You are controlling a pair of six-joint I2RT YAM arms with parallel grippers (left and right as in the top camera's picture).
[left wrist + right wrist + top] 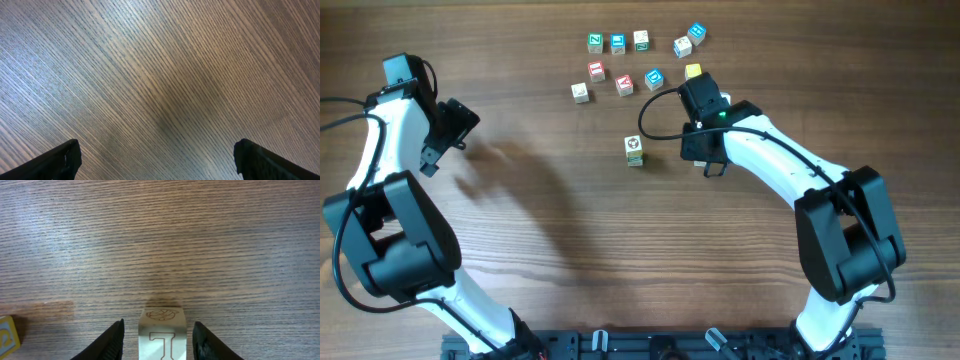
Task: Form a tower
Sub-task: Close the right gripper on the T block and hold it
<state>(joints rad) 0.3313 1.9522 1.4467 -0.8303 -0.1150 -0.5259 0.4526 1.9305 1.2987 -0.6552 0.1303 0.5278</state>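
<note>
Right gripper point(158, 324) stands half closed about a pale cube point(162, 337) marked with a T and a small round drawing. One finger is on each side and a thin strip of table point(160, 240) shows between finger and cube. The wrist view cuts off lower down, so I cannot tell if the pads press the cube or only flank it.

From overhead this cube is mostly hidden under the gripper, and it sits beside the tower point(634, 150), toward the right arm's side. The tower stands alone on the wood, its top face white with a green mark. Seen from straight above, its height is hard to judge.

More loose letter cubes point(625, 84) lie scattered past the tower, away from the arm bases, none touching it.

Left gripper point(157, 157) is spread wide with nothing between its fingers, only bare wood under it. It is well apart from the tower on the left arm's side.
</note>
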